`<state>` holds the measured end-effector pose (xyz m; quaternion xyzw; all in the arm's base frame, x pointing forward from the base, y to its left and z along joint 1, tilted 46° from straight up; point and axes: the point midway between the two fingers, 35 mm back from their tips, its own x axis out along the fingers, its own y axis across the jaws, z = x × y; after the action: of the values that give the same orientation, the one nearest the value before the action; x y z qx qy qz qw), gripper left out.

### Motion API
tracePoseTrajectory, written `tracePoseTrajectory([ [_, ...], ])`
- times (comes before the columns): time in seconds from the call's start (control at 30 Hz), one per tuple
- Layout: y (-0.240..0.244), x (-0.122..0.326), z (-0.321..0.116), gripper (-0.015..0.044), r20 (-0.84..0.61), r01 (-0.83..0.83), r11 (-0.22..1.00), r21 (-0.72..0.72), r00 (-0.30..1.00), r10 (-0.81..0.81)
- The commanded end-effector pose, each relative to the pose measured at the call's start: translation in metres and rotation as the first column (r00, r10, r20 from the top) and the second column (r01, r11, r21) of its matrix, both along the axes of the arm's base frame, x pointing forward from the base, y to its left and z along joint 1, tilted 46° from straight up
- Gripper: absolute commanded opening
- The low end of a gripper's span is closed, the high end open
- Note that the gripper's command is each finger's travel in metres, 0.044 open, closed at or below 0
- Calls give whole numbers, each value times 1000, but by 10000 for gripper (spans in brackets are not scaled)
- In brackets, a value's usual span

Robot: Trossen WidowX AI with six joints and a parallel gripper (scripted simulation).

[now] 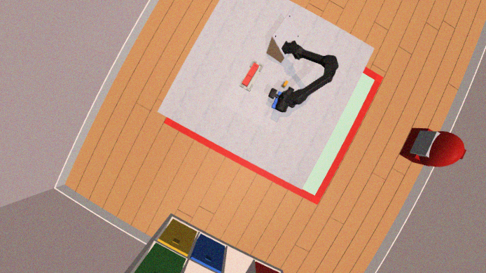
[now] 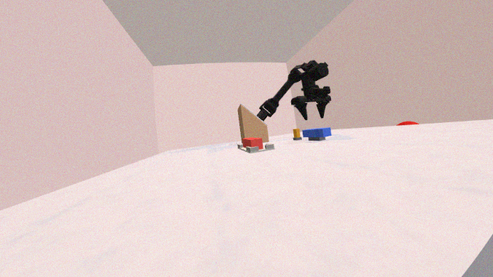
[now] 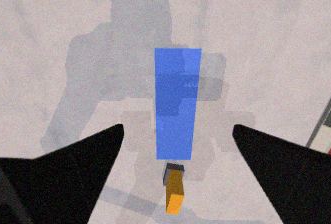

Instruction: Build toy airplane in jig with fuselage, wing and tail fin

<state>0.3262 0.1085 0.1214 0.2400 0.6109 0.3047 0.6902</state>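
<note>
The red fuselage lies lengthwise in the pale grey jig and looks level; I cannot tell whether it is fully down. Its edge shows at the right of the wrist view. The blue wing rests raised on a small dark block, apart from the jig. The orange tail fin stands on a small dark base just off one end of the wing. My gripper is open and empty, above the wing, its fingers on either side of the wing's width in the wrist view.
A tall brown slanted panel stands near the jig, between it and the arm's base. The arm reaches round past the fin to the wing. The pale table top carries all of these.
</note>
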Motion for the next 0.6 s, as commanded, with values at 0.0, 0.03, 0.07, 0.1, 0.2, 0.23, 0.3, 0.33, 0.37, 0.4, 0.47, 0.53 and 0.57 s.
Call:
tracePoseTrajectory([
  [0.0,8,-2,-9,440,-12,2,1000,0,1000,-2],
  [0.03,9,-2,-10,440,-12,2,1000,0,1000,-2],
  [0.07,11,-2,-12,440,-12,2,1000,0,1000,-2],
  [0.1,15,-1,-16,440,-12,2,1000,1,1000,-2],
  [0.2,19,-1,-19,440,-12,2,1000,1,1000,-2],
  [0.23,19,-1,-20,440,-12,2,1000,1,1000,-2],
  [0.3,20,-1,-21,440,-12,2,1000,1,1000,-2],
  [0.33,21,-1,-22,440,-12,2,1000,1,1000,-2],
  [0.37,23,0,-23,440,-12,2,1000,1,1000,-2],
  [0.4,24,0,-25,440,-12,2,1000,1,1000,-2],
  [0.47,26,0,-27,440,-12,2,1000,0,1000,-2],
  [0.53,28,0,-29,440,-12,2,1000,0,1000,-2],
  [0.57,29,0,-30,440,-12,2,1000,0,1000,-2],
])
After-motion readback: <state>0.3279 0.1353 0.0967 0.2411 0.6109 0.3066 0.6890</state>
